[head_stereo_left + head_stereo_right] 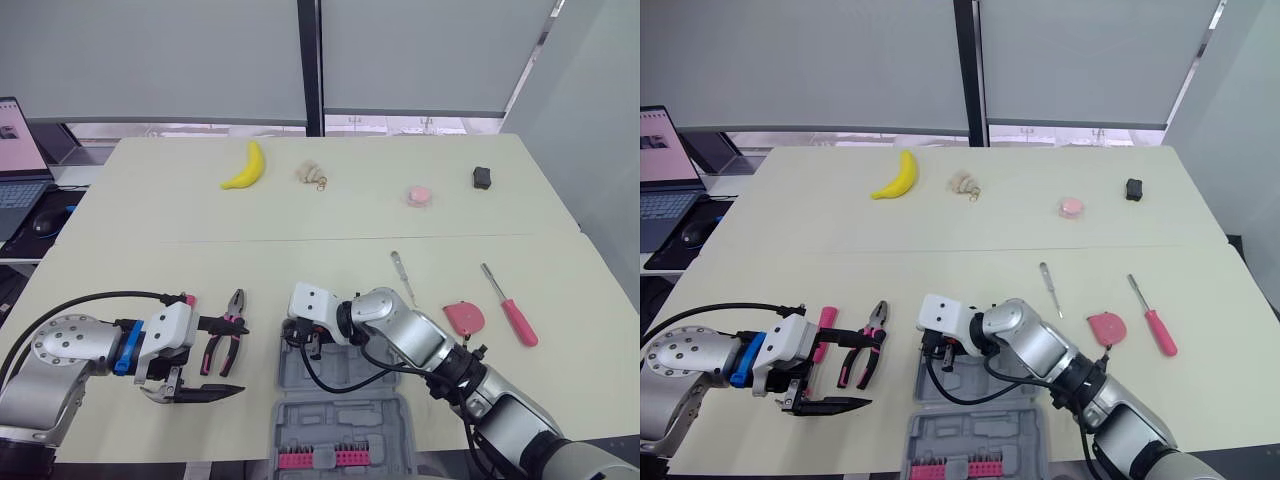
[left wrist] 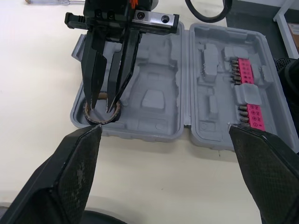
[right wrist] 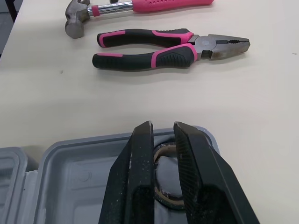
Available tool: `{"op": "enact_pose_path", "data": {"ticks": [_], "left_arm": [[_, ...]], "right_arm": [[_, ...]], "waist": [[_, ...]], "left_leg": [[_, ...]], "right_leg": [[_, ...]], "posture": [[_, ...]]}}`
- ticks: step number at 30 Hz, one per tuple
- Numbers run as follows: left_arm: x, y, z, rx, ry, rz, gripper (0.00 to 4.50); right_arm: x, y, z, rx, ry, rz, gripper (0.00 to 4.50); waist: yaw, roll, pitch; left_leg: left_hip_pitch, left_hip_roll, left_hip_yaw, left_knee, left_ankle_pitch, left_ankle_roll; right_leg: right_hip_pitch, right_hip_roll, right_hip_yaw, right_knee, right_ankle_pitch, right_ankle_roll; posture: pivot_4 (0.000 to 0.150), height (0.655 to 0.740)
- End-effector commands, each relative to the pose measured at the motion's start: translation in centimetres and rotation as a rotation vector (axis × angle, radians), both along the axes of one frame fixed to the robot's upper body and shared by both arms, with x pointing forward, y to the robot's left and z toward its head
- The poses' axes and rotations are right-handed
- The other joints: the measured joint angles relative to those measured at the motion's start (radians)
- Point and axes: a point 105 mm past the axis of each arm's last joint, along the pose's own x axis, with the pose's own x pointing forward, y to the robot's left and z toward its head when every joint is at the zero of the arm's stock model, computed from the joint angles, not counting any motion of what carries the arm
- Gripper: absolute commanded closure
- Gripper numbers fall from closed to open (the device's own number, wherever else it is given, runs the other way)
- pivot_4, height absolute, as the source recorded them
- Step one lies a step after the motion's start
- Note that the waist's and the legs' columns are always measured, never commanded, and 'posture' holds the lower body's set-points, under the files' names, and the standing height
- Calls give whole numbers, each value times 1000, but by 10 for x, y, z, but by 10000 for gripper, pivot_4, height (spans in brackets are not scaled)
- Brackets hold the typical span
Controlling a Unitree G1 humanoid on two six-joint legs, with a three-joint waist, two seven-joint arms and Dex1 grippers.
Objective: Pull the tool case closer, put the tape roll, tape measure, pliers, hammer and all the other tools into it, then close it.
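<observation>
The grey tool case (image 1: 385,412) lies open at the table's near edge, pink bit rack (image 1: 320,459) in its near half. My right gripper (image 2: 103,109) reaches down into the far-left corner of the case's far half, shut on the rim of the brown tape roll (image 2: 88,113), which rests in that corner. My left gripper (image 1: 243,356) hangs open to the left of the case, just over the pink-and-black pliers (image 3: 168,46). The pink-handled hammer (image 3: 140,5) lies just left of them. A pink tape measure (image 1: 465,318) and a pink screwdriver (image 1: 512,312) lie right of the case.
A thin metal tool (image 1: 402,275) lies beyond the case. On the far table are a banana (image 1: 247,167), a small beige item (image 1: 312,173), a pink item (image 1: 420,195) and a black block (image 1: 482,177). A laptop (image 1: 18,160) stands off the table's left.
</observation>
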Motion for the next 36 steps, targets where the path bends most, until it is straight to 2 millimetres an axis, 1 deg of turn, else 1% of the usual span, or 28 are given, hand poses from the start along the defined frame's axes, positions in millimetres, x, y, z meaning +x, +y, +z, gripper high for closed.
{"op": "enact_pose_path", "data": {"ticks": [1, 4, 13, 17, 20, 24, 26, 32, 36], "left_arm": [[1, 5, 9, 17, -41, -6, 0], [1, 5, 9, 19, -42, -7, 0], [0, 3, 8, 15, -42, -7, 0], [-1, 4, 8, 14, -41, -3, 0], [-1, 4, 7, 14, -41, -1, 0], [0, 4, 7, 11, -41, 3, 0], [1, 5, 6, 8, -41, 10, 0], [2, 8, 6, -6, -39, 34, 0], [4, 14, 9, -29, -40, 92, 0]], "right_arm": [[4, 5, 1, 25, -53, -6, 37105], [8, 3, -5, 14, -48, -21, 37105], [9, -7, -41, -92, 9, -25, 37105], [7, -12, -48, -111, -17, -10, 37105], [12, -10, -41, -70, -43, -23, 37105], [17, -5, -25, 4, -70, -24, 37105], [15, -3, -14, 44, -67, -3, 37105], [6, 0, 13, 123, -43, 53, 37105], [2, -3, 34, 161, -77, 58, 37105]], "waist": [[0, 0, 0], [0, -1, 0], [-1, -2, 0], [-3, -2, 0], [-3, -2, 0], [-3, -2, 0], [-2, -2, 0], [-1, -3, 1], [-1, -3, 2]], "left_leg": [[0, 0, 0, 0, 0, 0], [0, 0, 1, 0, 0, 0], [2, 0, 2, 0, 0, 0], [3, 2, 3, 0, 0, 0], [3, 2, 3, 0, 0, 0], [3, 2, 3, 0, 0, 0], [3, 2, 3, 0, 0, 0], [1, 1, 3, 0, 0, 0], [1, 2, 2, -1, 0, 0]], "right_leg": [[0, 0, 0, 0, 0, 0], [0, 0, 4, 0, 0, 0], [-1, 1, 9, 0, 0, 0], [0, 1, 10, 1, 0, 0], [0, 1, 10, 1, 0, 0], [0, 1, 11, 1, 0, 0], [-1, 1, 11, 1, 0, 0], [-1, 1, 11, 1, 0, 0], [-2, 1, 10, 1, 0, 0]], "posture": [[1500, 7274], [1500, 7274], [1500, 7274], [1500, 7274], [1500, 7274], [1500, 7274], [1500, 7274], [1500, 7274], [1500, 7274]]}}
